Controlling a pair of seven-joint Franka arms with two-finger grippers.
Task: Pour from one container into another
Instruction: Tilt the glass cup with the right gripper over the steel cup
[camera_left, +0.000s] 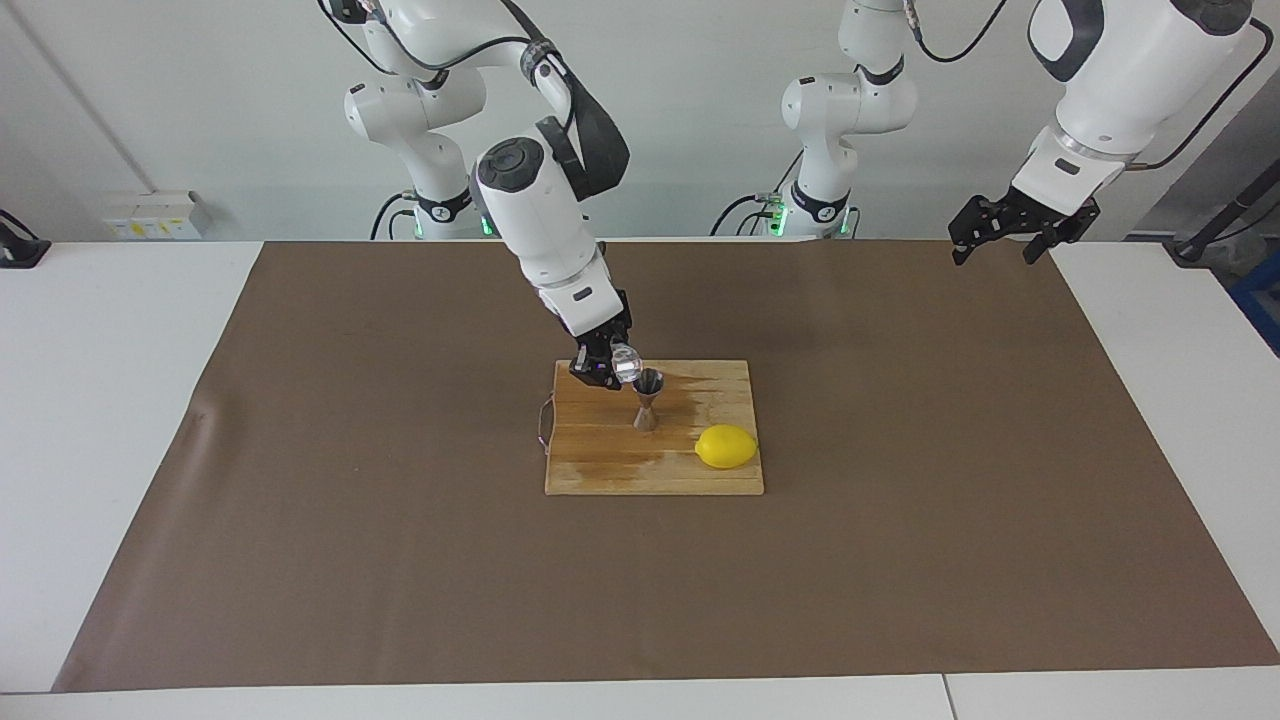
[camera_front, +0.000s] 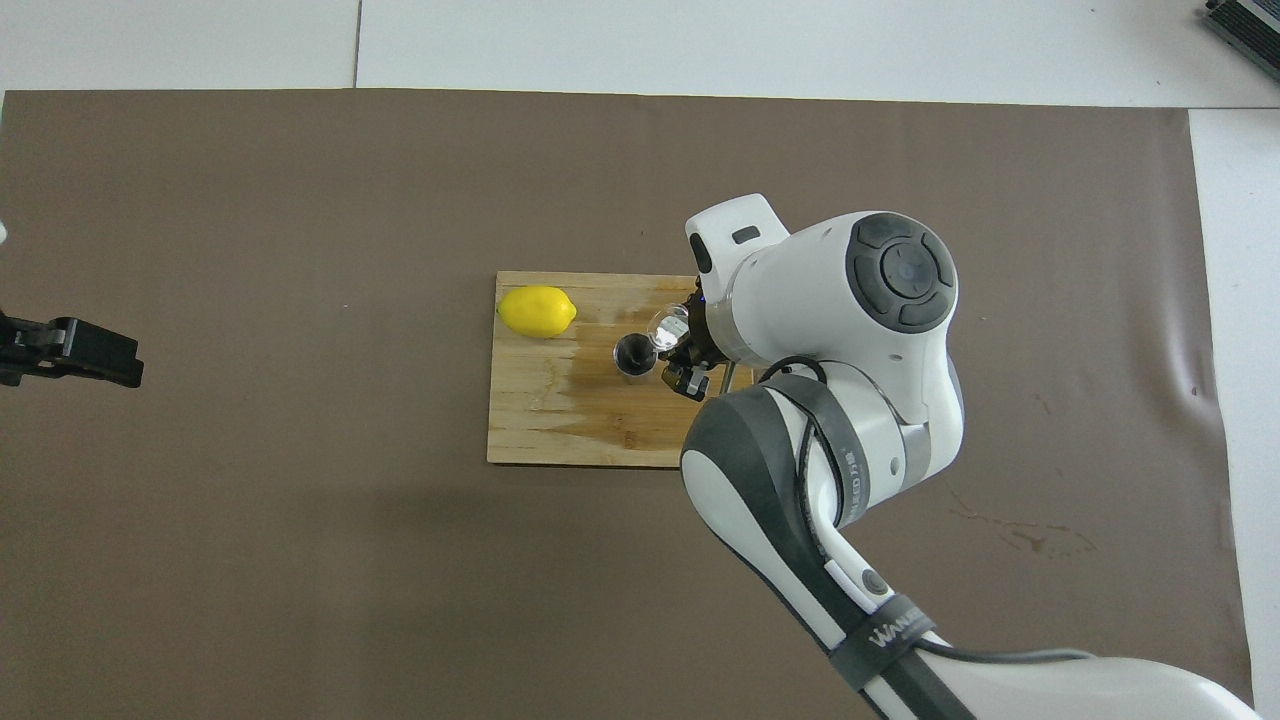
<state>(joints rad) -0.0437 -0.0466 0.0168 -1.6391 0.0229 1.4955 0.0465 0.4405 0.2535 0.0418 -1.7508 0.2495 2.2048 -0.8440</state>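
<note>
A: What sits lowest in the facing view?

B: The brown mat (camera_left: 400, 560) fills the lower half of that frame. At its centre lies a wooden cutting board (camera_left: 600, 470), with a lemon (camera_left: 726, 446) at the board's lower right corner.

A: And the task's things?

B: The steel jigger (camera_left: 647, 398) stands upright on the board, just above and to the side of the lemon, near the frame's centre. In the overhead view its dark mouth (camera_front: 633, 355) shows mid-board. The small clear glass (camera_left: 625, 362) is tipped over, its mouth right at the jigger's rim; I cannot tell whether they touch.

A: Who holds it?

B: The right gripper (camera_left: 601, 365), clamped tight on the glass, coming down from the upper left of the facing frame. It hangs over the board's upper edge.

A: The other arm?

B: It waits. The left gripper (camera_left: 1003, 238) hangs at the upper right of the facing view, over the mat's corner, its fingers spread apart and holding nothing.
</note>
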